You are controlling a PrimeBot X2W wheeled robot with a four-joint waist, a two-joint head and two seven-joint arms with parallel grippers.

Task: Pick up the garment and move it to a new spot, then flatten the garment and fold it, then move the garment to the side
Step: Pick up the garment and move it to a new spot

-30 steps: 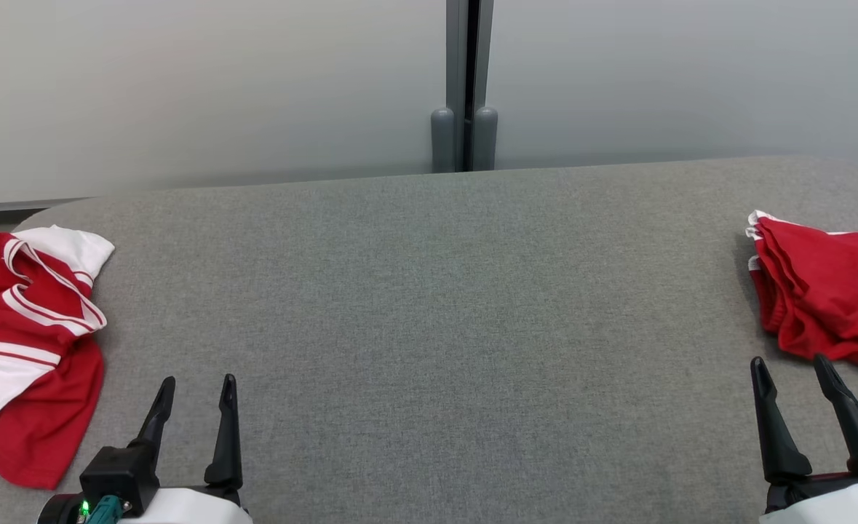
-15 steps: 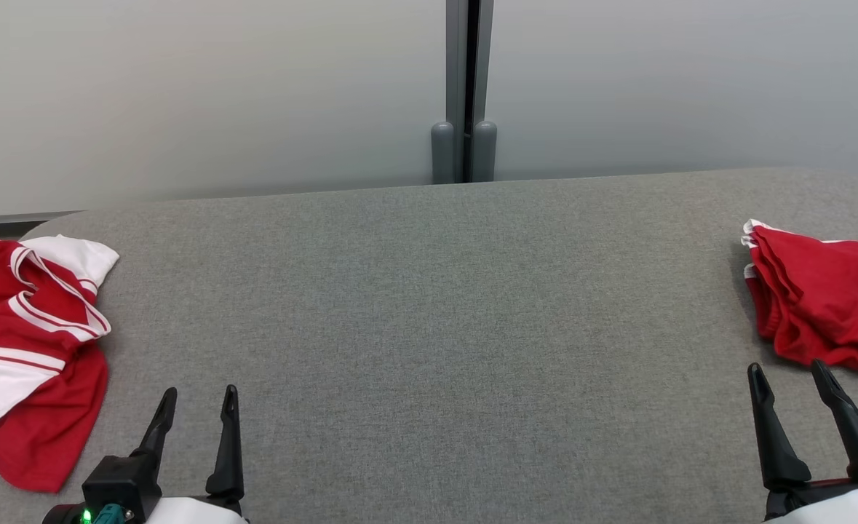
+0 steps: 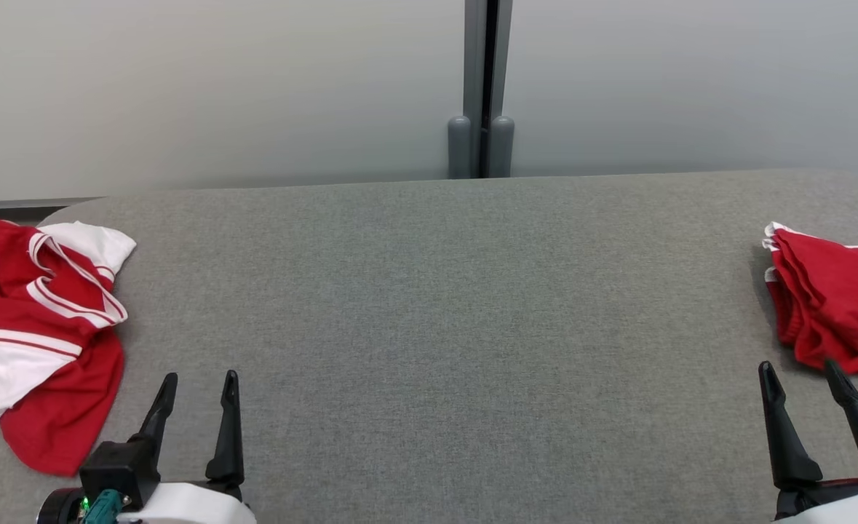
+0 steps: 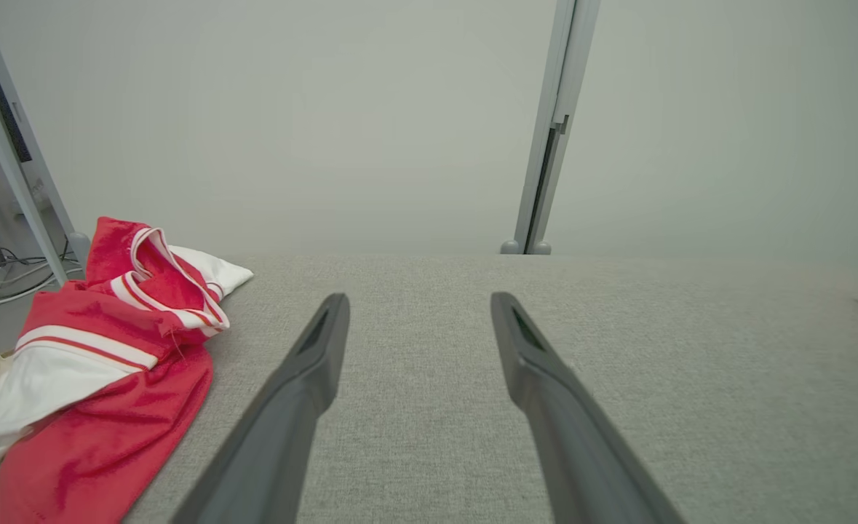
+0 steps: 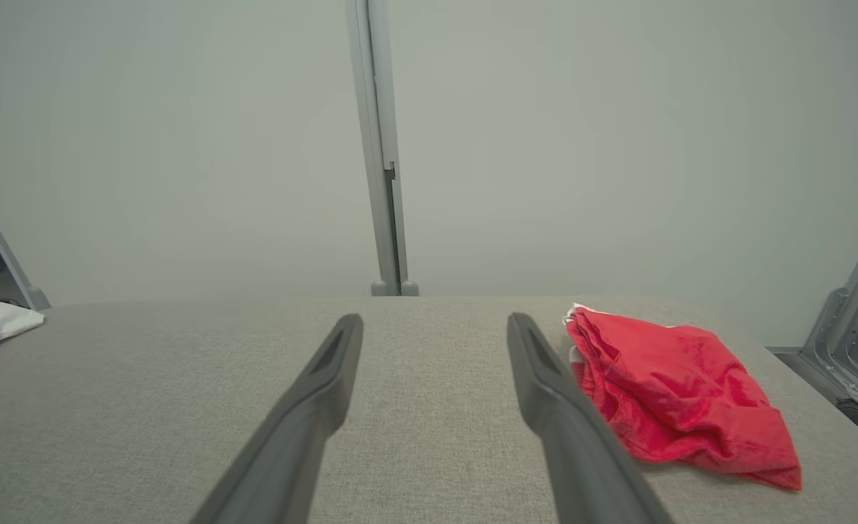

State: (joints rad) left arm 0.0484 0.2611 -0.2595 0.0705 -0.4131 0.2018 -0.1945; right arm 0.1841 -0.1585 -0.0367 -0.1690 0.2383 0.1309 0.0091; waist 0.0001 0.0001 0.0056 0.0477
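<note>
A crumpled red and white garment [image 3: 43, 327] lies at the left edge of the grey fabric table [image 3: 429, 291], partly hanging over it; the left wrist view has it [image 4: 108, 378] to the left of my fingers. My left gripper [image 3: 200, 378] hovers open and empty near the front edge, just right of that garment, not touching it. A folded red garment [image 3: 836, 306] lies at the table's right end. Just in front of it my right gripper [image 3: 800, 367] stands open and empty; the right wrist view puts the folded piece [image 5: 676, 393] close beside the right finger.
A pale partition wall with a grey post [image 3: 481, 87] stands right behind the table's far edge. A wide stretch of bare grey fabric lies between the two garments. A metal frame leg [image 5: 851, 349] stands beyond the right end.
The whole head picture has shifted a little to the right, so the camera moved. Both garments lie as before, and both grippers stay open in about the same places.
</note>
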